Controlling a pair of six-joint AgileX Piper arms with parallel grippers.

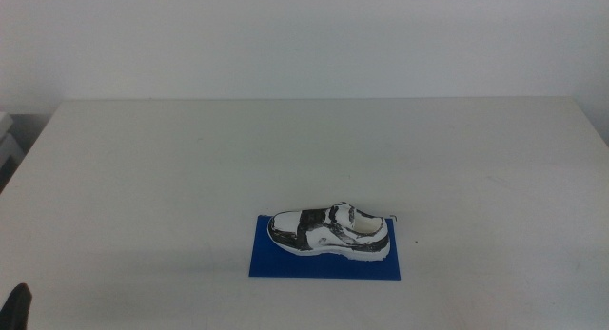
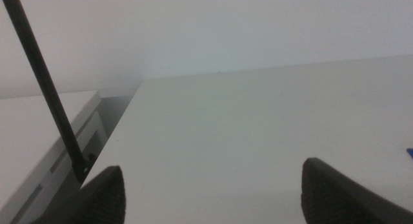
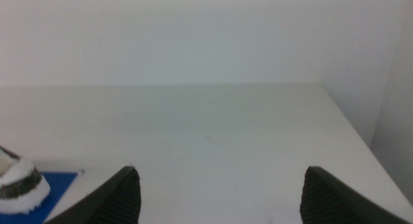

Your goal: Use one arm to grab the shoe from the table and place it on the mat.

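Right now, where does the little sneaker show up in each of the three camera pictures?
Middle view: the shoe lies on the blue mat, below centre.
Left wrist view: the shoe is not in it; only a blue sliver at the right edge.
Right wrist view: one end of the shoe at the left edge, on the mat.
Shared landmark: the white table.
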